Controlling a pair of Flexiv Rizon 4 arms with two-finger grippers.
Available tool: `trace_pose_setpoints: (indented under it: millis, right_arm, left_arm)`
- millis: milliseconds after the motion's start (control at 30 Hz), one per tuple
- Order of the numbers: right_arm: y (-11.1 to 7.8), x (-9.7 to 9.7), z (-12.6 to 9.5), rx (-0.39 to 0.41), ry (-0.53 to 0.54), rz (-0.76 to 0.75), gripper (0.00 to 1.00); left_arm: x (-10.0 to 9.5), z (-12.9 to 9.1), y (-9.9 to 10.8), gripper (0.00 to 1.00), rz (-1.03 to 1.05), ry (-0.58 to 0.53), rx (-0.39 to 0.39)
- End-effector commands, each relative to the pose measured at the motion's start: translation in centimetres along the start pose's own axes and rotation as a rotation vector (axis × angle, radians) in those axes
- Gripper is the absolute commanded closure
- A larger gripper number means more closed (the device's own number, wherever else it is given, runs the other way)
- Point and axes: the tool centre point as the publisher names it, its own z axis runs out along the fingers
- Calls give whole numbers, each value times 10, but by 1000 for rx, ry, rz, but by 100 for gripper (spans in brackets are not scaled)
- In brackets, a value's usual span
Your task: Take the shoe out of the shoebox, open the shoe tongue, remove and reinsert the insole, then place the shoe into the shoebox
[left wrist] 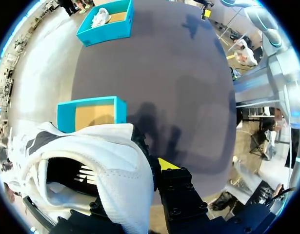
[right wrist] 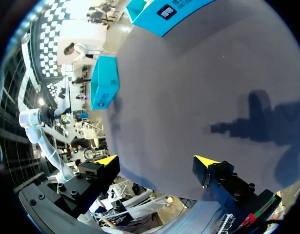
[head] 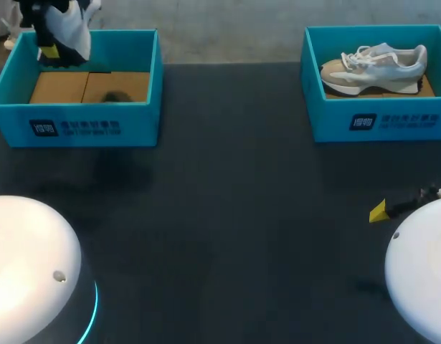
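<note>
Dark matte table (head: 227, 215) forms the work surface, with one open teal shoebox at each far corner.

Left gripper (left wrist: 142, 175): jaws closed on the white shoe (left wrist: 106, 156). The left wrist view shows one yellow-tipped finger (left wrist: 167, 164) pressed against the outer side of the shoe. The opposite finger is hidden behind the shoe wall. The shoe has black side markings and a dark interior, and its opening faces the wrist camera. In the head view the shoe hangs clear above the far left corner of the left shoebox (head: 77, 122), with no contact between shoe and box. The brown cardboard floor of that box is exposed, and a shadow lies on it.

Right gripper (right wrist: 157, 165): jaws spread wide, nothing between the fingers. Both yellow tips show in the right wrist view, with bare table surface ahead of them. In the head view this gripper sits low over the near right part of the table, well apart from both boxes.

Right shoebox (head: 378, 122): stands at the far right corner and contains a beige sneaker (head: 374, 64). The sneaker rests on its side, lengthwise in the box, white laces showing.

The two shoeboxes stand well apart, with bare table between them.
</note>
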Motion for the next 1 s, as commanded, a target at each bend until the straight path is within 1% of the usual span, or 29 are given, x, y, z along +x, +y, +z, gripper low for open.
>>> trace_pose_setpoints:
  millis: [33,233,300,367,467,533,567,767,1000]
  right_arm:
    - [-7,1,-3,-10,-4,2,0]
    - [-7,1,-3,-10,-4,2,0]
    - [-7,1,-3,-10,-4,2,0]
    - [-7,1,-3,-10,-4,2,0]
    - [-7,1,-3,-10,-4,2,0]
    - [-7,1,-3,-10,-4,2,0]
    - [-7,1,-3,-10,-4,2,0]
    - [-7,1,-3,-10,-4,2,0]
    - [-7,1,-3,-10,-4,2,0]
  left_arm:
    - [-22,-2,16,100,17,31,40]
    - [-44,2,33,100,49,58,59]
    - [-58,13,42,100,56,76,26]
    - [-62,16,45,100,70,81,22]
    - [-75,25,53,100,85,94,23]
    - [-81,29,58,100,110,95,37]
    - [-85,32,61,100,111,89,16]
    - [-99,33,72,100,169,69,-1]
    - [-99,33,72,100,169,69,-1]
